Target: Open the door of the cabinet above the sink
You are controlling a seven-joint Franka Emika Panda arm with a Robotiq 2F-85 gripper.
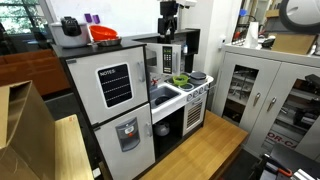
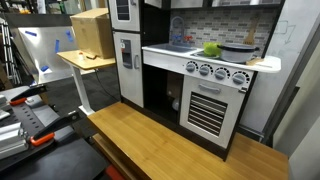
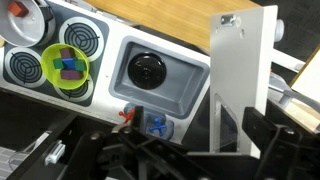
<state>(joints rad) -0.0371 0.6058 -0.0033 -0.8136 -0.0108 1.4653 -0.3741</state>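
Observation:
In the wrist view I look down on the toy kitchen's grey sink [image 3: 150,72]. The white cabinet door [image 3: 245,60] above it stands swung out, edge-on, with its clear window low down. My gripper [image 3: 200,135] is open; its dark fingers sit on either side of the door's lower edge. I cannot tell whether they touch it. In an exterior view the gripper [image 1: 168,22] hangs at the top of the cabinet [image 1: 163,58] above the sink [image 1: 163,96].
A green bowl [image 3: 67,68] with small coloured blocks sits on the stove beside the sink and shows in both exterior views [image 1: 180,80] [image 2: 211,49]. Red and blue taps [image 3: 140,120] stand behind the sink. A toy fridge [image 1: 112,100] stands next to it. A grey metal cabinet [image 1: 265,90] is nearby.

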